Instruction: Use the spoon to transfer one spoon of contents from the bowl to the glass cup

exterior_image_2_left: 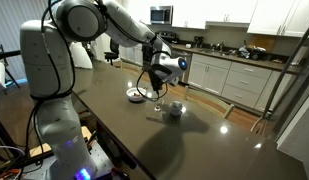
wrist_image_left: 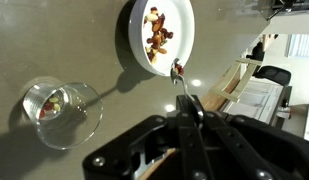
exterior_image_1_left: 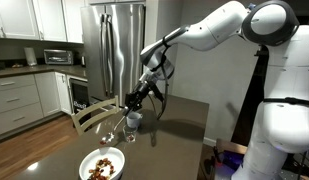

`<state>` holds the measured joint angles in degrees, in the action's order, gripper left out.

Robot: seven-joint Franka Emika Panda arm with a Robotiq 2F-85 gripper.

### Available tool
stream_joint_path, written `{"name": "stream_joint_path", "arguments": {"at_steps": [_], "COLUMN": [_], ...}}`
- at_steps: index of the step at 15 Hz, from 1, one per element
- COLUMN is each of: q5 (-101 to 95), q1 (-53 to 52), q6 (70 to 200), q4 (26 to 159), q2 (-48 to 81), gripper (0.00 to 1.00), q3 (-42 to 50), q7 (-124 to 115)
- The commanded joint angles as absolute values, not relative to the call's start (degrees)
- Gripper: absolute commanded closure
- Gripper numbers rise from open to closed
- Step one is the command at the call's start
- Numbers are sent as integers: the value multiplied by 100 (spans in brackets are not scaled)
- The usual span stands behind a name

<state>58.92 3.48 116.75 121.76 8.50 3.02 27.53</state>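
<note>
one spoon [wrist_image_left: 180,80] clamped between gripper [wrist_image_left: 192,112] jaws, tip at bowl [wrist_image_left: 137,45] rim; open tabletop [wrist_image_left: 54,40] toward glass cup [wrist_image_left: 62,112]

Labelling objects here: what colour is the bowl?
White; the bowl shows best in the wrist view.

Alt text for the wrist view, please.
Shut fingers hold a spoon, its tip by the rim of a white bowl of brown pieces. A glass cup with a few pieces inside stands apart on the dark table.

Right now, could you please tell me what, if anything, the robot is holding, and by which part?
The spoon, pinched by its thin handle between the shut fingers; its scoop end sticks out beside the white bowl.
</note>
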Motion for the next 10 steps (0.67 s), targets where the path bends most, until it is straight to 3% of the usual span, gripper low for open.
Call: {"name": "stream_joint_path", "arguments": {"at_steps": [1, 10], "q5": [5975, 5944], "q1": [504, 643], "q6": [11492, 11486], "q4": [12404, 12699], "q2": [592, 346], "gripper": [96, 96], "q3": [366, 592], "q7": [3002, 3200]}}
